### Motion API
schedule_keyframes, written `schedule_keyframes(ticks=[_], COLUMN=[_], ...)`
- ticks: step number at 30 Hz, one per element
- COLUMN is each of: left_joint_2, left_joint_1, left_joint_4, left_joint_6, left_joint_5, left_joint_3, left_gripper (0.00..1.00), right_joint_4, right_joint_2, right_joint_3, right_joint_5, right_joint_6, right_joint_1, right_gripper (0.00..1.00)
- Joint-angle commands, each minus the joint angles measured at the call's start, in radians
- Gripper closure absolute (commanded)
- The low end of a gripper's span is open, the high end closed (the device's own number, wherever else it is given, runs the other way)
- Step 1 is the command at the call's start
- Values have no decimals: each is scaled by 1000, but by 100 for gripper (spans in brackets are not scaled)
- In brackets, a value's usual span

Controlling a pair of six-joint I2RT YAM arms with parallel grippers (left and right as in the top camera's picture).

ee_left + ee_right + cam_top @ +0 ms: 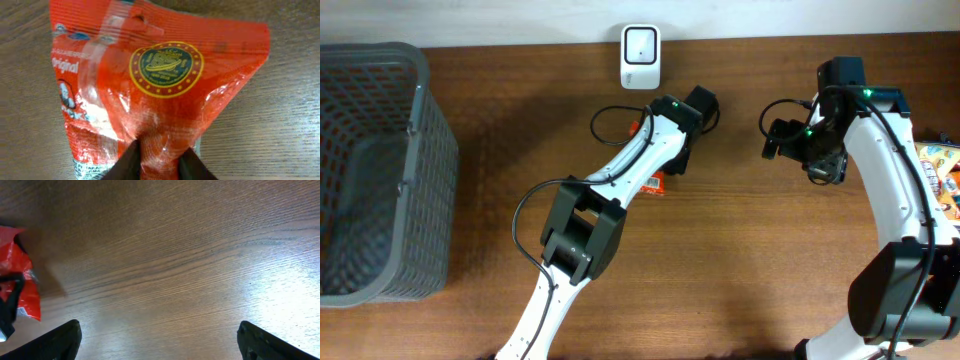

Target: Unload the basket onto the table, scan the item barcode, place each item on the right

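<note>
- Red foil packet (160,100) fills the left wrist view. It lies on the wooden table (295,125), with its lower edge gathered into a fold.
- State of left gripper (160,164): jaws nearly closed, both dark fingers (127,162) pinching that fold between them. The grip is on the packet only.
- From overhead, the left arm's wrist covers most of the packet. Only two red-orange bits show, one on each side of the arm, near the table's middle.
- White scanner (640,57) stands at the far table edge, beyond the packet and apart from it.
- Black cable (605,125) loops off the left arm, between scanner and packet.
- Grey mesh basket (380,170) sits at the left end of the table, well apart from the packet.
- Printed packs (945,180) lie at the right table edge, partly hidden by the right arm.
- State of right gripper (160,340): jaws wide apart, nothing between them, bare table below. The packet shows at the left edge of its view, apart from the fingers.
- Writing on the packet: "Original" in white on the left side, with a small figure logo under it.
- A round green seal with a gold rim sits at the centre. Its lettering is too small to read, as is the fine print at the lower left.
</note>
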Motion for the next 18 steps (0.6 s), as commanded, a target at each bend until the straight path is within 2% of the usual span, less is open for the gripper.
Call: schedule_keyframes(ticks=[1,2,6,7,8,10,13,16,18], left_joint_2=[7,6,-1,-2,-2,-2,2,2,2], left_joint_1=[6,5,45,71,112,157,219,225,219], left_joint_4=[5,-10,-111,-136,-139,-122,-115,26,127], left_joint_6=[-2,-2,-2,-2,-2,-1,6,7,7], left_joint_5=[11,42,345,463,658,825,883,1020,1061], left_joint_3=[-17,-5,164,230,290,298,243,77,-10], left_gripper=[98,100,100,100,100,100,100,100,100], right_joint_4=[0,0,0,0,0,0,0,0,0], right_joint_2=[-4,-4,-4,-4,-4,-4,-4,-4,-4], right_joint_3=[-6,-6,-6,-6,-6,-6,-6,-6,-6], right_joint_5=[-5,-5,-5,-5,-5,-5,-5,-5,-5], right_joint_6=[-3,-3,-3,-3,-3,-3,-3,-3,-3], right_joint_1=[6,6,6,6,6,6,6,6,6], right_gripper=[2,2,2,2,2,2,2,2,2])
